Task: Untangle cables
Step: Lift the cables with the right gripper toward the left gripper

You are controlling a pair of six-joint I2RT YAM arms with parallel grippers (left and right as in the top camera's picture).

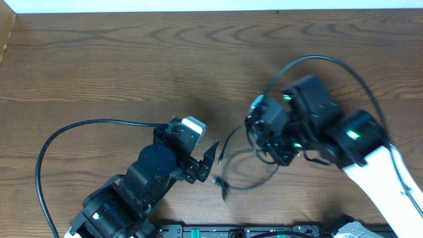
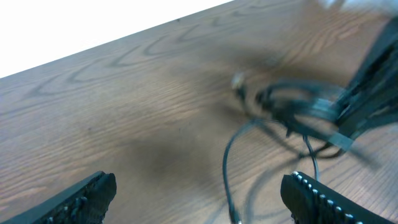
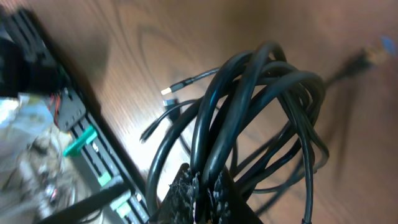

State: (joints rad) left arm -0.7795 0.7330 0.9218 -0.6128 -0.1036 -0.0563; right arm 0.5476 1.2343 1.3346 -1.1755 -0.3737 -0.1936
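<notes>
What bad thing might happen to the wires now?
1. The right gripper pinches several loops of the cables together, so pulling may tighten the tangle instead of loosening it.
2. The left gripper is open and holds nothing, so the cables may simply drag across the table as one clump.

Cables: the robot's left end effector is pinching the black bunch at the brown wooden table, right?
No, it is the right end effector that pinches the cables; the right wrist view shows the black bunch clamped in it. The left end effector is open and holds nothing. The table is brown wood, as you said.
</notes>
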